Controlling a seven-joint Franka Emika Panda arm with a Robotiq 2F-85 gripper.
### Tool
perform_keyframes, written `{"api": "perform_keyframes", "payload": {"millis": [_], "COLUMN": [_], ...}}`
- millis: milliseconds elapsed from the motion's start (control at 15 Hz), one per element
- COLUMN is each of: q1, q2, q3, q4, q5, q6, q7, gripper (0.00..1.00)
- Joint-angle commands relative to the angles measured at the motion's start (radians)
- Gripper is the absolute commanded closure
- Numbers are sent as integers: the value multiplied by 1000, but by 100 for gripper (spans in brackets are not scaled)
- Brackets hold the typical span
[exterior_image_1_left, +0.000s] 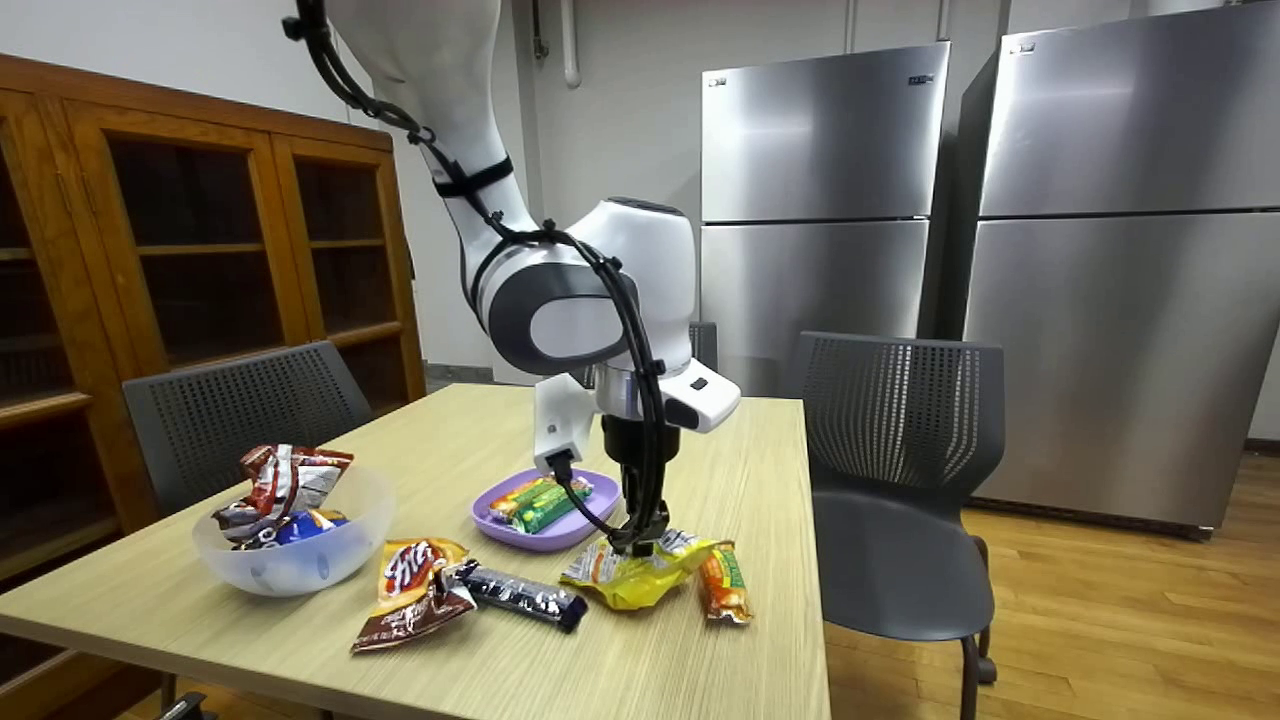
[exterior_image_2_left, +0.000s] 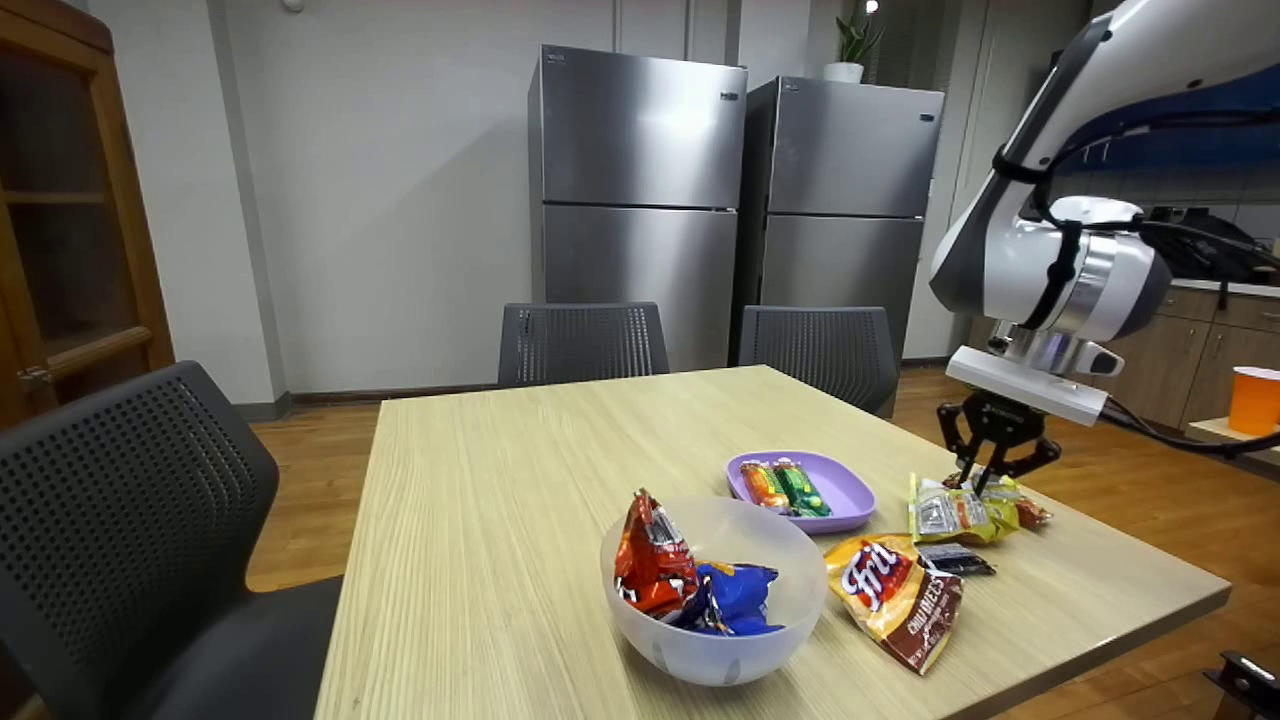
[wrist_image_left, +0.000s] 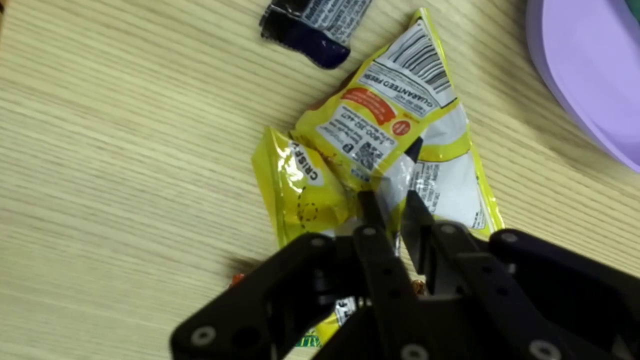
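Observation:
My gripper (wrist_image_left: 389, 200) points down at a crumpled yellow snack bag (wrist_image_left: 370, 130) lying on the table. Its fingers stand close together, with a fold of the bag's film between them. In an exterior view the same yellow bag (exterior_image_1_left: 640, 592) spreads out under the gripper (exterior_image_1_left: 637, 545). A small orange-and-green packet (exterior_image_1_left: 724, 585) lies beside it, partly hidden behind the fingers in the wrist view. On the opposite side of the bag rests a dark wrapped bar (exterior_image_1_left: 525, 595). A purple plate (exterior_image_2_left: 850, 497) with orange and green packets sits close by.
A frosted bowl (exterior_image_2_left: 720, 655) holds a red-brown bag and a blue bag. Between bowl and dark bar lies an orange-and-brown Fritos bag (exterior_image_2_left: 895, 590). Chairs stand round the table, such as a grey chair (exterior_image_1_left: 900, 430). The table's edge (exterior_image_2_left: 1100, 635) runs near the snacks.

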Motion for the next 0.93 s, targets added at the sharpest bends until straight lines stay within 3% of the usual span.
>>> {"api": "perform_keyframes", "payload": {"millis": [0, 867], "q1": [2, -14], "q2": [-6, -169], "q3": [11, 47], "q4": [7, -35], "q5": [11, 26], "q6": [-10, -25], "q7": [7, -95], "gripper": [100, 100]}}
